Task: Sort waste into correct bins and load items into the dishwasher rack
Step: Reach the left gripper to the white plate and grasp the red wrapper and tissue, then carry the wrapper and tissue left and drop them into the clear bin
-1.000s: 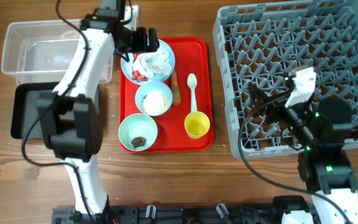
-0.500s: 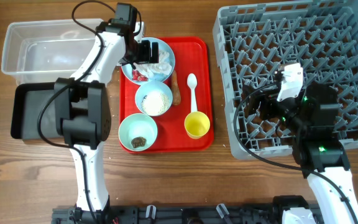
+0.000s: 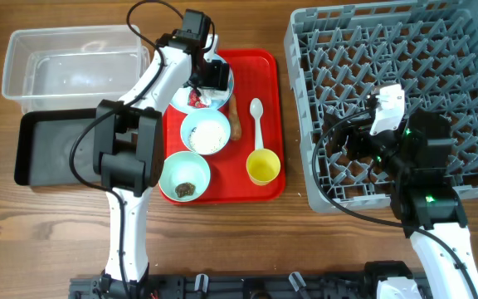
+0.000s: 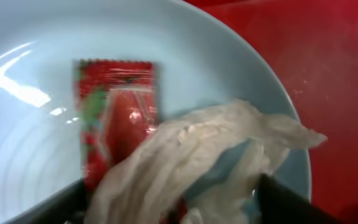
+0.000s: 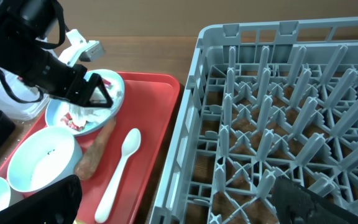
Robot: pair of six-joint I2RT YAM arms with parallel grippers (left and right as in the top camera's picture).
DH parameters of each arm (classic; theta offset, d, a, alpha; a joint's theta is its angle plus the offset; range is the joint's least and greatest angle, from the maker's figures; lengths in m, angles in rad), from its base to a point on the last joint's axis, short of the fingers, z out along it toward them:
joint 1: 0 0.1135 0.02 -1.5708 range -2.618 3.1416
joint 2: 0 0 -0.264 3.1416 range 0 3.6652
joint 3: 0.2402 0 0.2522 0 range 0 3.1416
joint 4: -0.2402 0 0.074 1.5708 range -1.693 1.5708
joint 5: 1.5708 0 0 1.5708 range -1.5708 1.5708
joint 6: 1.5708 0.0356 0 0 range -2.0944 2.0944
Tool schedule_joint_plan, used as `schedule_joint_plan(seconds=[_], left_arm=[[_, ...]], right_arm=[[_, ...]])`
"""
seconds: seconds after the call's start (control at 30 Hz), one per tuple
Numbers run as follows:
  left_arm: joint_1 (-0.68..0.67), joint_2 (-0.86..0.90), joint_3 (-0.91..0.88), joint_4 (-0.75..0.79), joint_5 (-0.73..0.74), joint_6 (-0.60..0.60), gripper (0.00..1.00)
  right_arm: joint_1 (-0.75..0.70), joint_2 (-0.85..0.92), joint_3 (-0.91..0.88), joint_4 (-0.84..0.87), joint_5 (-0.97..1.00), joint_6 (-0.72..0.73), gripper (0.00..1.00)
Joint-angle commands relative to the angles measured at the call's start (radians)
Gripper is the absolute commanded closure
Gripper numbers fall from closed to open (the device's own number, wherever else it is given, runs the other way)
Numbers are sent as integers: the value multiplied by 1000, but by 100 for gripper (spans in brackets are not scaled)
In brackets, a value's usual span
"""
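Observation:
The pale blue plate (image 3: pixel 180 101) on the red serving tray holds crumpled white paper (image 4: pixel 197 149) and a red wrapper (image 4: pixel 114 112). My left gripper (image 3: pixel 211 76) is low over the plate, open, with a finger on each side of the paper (image 4: pixel 173 211). The light blue bowl (image 3: pixel 205 131) holds white grains. The mint green bowl (image 3: pixel 184 175) holds a dark brown lump. The sausage stick (image 3: pixel 235 120), white spoon (image 3: pixel 256 119) and yellow cup (image 3: pixel 263 166) lie on the tray. My right gripper (image 3: pixel 348 141) is open and empty over the grey rack's (image 3: pixel 388 75) left edge.
The clear tub (image 3: pixel 73 71) stands at the far left, with the black tray (image 3: pixel 52 145) just in front of it. The red serving tray (image 3: pixel 265 71) lies between them and the rack. Bare wooden table (image 3: pixel 23 216) runs along the front.
My left gripper has come down over the plate and now straddles the paper. My right arm shifted slightly a second ago and has since held still.

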Motion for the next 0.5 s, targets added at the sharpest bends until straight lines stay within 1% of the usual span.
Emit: schedule_joint_plan(seconds=[0.0,0.03,0.07,0.2,0.3,0.37,0.47], left_arm=[[-3,89,-16,-11,21,6,59],[-3,89,-16,-10,21,6,81],[-3,89,-16,-8,21,6,96],[1,74,-14,-15,21,-10,96],[29,26,33,-64,21,-79,96],[82,-39,111,-132,21,-116,96],[155,-122,176,-183,22,-143,96]], right_arm=[[0,6,21,3,-16,5,0],[0,6,21,3,-16,5,0],[0,6,21,3,-16,5,0],[0,6,21,3,-16,5,0],[0,6,21,2,-16,5,0],[0,6,21,3,-16,5,0],[0,6,21,3,-16,5,0]])
